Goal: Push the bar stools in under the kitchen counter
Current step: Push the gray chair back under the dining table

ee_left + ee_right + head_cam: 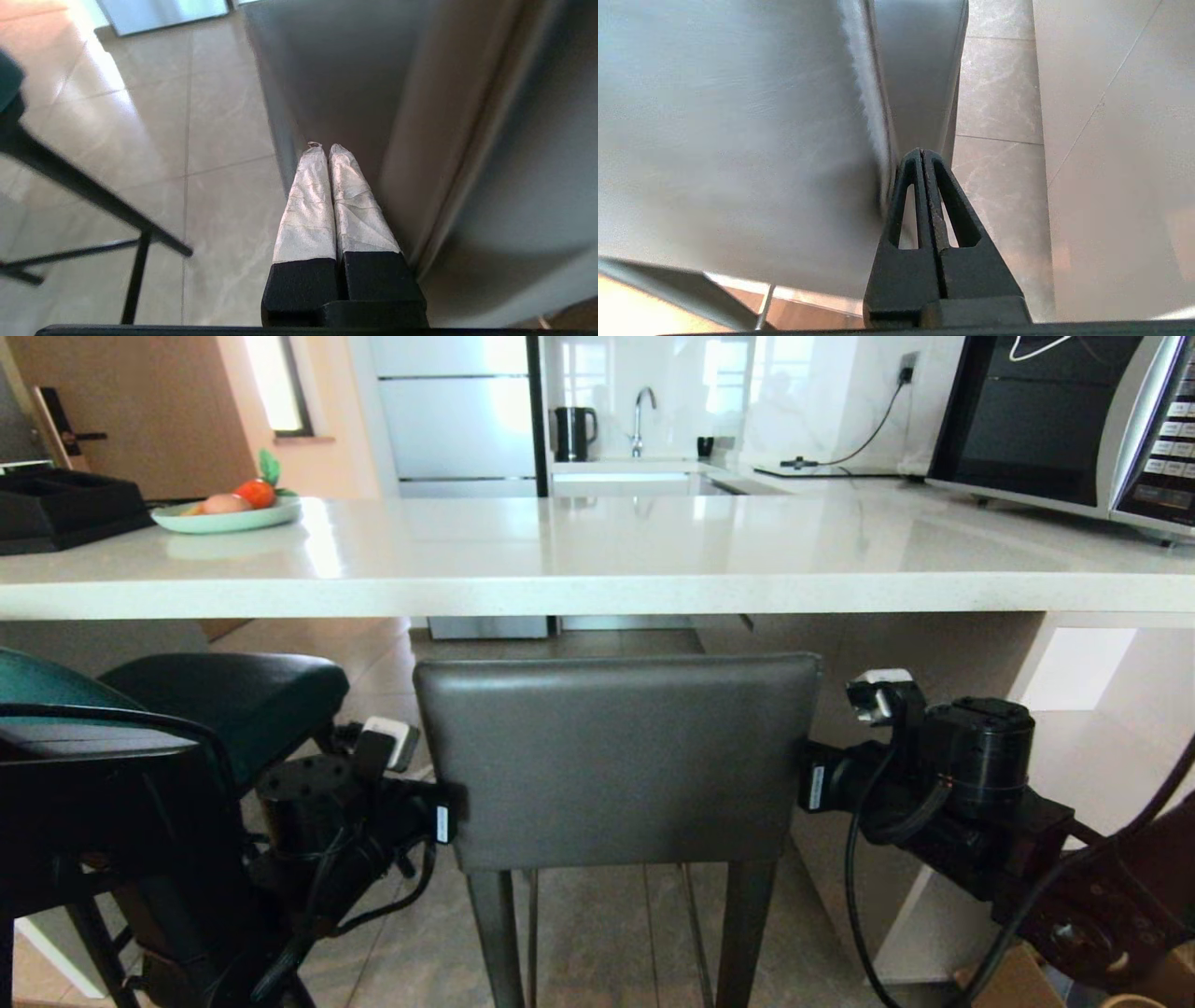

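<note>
The grey bar stool (616, 756) stands in front of me, its boxy back just below the edge of the white kitchen counter (597, 583). Both arms flank it. My left gripper (327, 147), its fingers wrapped in white tape, is shut and lies along the stool's left side (420, 116). My right gripper (923, 151), with black fingers, is shut against the stool's right edge (738, 140). The teal bar stool (224, 700) stands to the left, its seat partly under the counter and its thin black legs (93, 200) beside my left arm.
On the counter are a microwave (1055, 420) at the right, a plate of fruit (227, 513) and a black tray (65, 509) at the left. The counter's white side leg (1074, 728) stands close to my right arm. Tiled floor runs under the counter.
</note>
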Controlling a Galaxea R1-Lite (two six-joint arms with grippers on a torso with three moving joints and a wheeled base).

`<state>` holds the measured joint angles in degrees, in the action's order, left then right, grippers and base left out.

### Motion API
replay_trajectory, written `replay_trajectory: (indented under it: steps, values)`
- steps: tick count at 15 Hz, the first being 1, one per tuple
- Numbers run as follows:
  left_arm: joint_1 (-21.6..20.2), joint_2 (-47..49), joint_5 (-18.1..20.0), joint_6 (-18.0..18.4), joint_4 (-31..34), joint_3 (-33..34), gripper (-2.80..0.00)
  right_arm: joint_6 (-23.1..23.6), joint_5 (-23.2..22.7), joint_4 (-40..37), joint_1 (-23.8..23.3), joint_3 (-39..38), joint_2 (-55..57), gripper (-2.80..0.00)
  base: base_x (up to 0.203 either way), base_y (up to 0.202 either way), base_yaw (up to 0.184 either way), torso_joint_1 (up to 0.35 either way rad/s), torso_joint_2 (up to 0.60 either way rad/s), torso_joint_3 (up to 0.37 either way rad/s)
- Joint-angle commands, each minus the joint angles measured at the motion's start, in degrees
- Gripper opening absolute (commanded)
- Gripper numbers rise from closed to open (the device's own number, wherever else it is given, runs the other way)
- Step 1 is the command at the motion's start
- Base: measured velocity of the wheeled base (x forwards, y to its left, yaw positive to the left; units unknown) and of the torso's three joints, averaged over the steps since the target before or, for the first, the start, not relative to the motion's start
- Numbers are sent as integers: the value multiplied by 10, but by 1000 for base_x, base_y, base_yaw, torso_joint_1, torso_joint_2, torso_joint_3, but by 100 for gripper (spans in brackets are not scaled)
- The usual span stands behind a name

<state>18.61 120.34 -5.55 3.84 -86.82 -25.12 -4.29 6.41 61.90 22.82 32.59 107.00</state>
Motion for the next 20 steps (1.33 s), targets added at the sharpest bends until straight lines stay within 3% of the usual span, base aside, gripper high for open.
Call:
replay_trajectory:
  steps: [1, 6, 13, 17, 20]
  values:
    - [-15, -5, -18, 0, -8, -2, -280, 0, 7, 5, 1, -21, -42, -280, 0, 0, 0, 0, 0, 0]
    - [-18, 21, -25, -1, -8, -24, -280, 0, 11, 5, 2, -36, -55, -280, 0, 0, 0, 0, 0, 0]
    - [-36, 85, -26, 1, -8, -124, -280, 0, 18, 5, 12, -51, -64, -280, 0, 0, 0, 0, 0, 0]
    - [-32, 12, -24, -2, -8, -61, -280, -1, 18, 5, 11, -69, -94, -280, 0, 0, 0, 0, 0, 0]
    - [-31, -98, -23, -25, -8, 25, -280, -6, 19, 5, 11, -142, -165, -280, 0, 0, 0, 0, 0, 0]
